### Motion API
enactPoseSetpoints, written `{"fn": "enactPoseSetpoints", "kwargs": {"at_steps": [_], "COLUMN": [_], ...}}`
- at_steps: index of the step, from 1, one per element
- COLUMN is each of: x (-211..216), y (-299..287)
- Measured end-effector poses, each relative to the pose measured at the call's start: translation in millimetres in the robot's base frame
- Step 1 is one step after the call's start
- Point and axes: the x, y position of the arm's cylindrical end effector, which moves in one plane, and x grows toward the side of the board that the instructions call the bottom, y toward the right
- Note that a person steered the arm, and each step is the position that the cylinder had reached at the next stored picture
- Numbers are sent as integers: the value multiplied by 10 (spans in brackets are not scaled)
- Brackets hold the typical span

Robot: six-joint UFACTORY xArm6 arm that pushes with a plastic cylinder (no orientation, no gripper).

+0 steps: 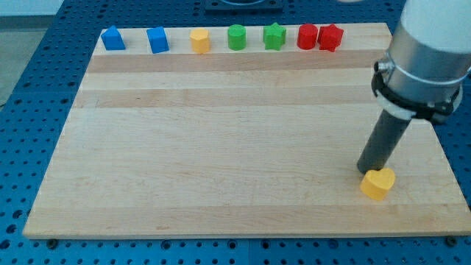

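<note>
My tip [366, 170] rests on the wooden board [221, 147] at the view's lower right, touching or almost touching the upper left side of a yellow heart-shaped block [378, 183]. No other block lies near it. Along the view's top edge runs a row of blocks: a blue one with a pointed top [112, 39], a blue cube [157, 40], a yellow hexagonal block [199, 40], a green cylinder [236, 37], a green star [274, 36], a red cylinder [307, 36] and a red star [330, 37]. The two red blocks touch.
The board lies on a blue perforated table [29, 110]. The arm's grey and white body [427, 51] hangs over the board's right side and hides part of its right edge.
</note>
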Motion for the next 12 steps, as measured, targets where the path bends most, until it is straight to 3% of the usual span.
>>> {"fn": "enactPoseSetpoints", "kwargs": {"at_steps": [3, 4, 6, 9, 11, 12], "x": [-91, -555, -1530, -2562, -2624, -3055], "y": [0, 629, 1139, 1218, 1202, 1072]}}
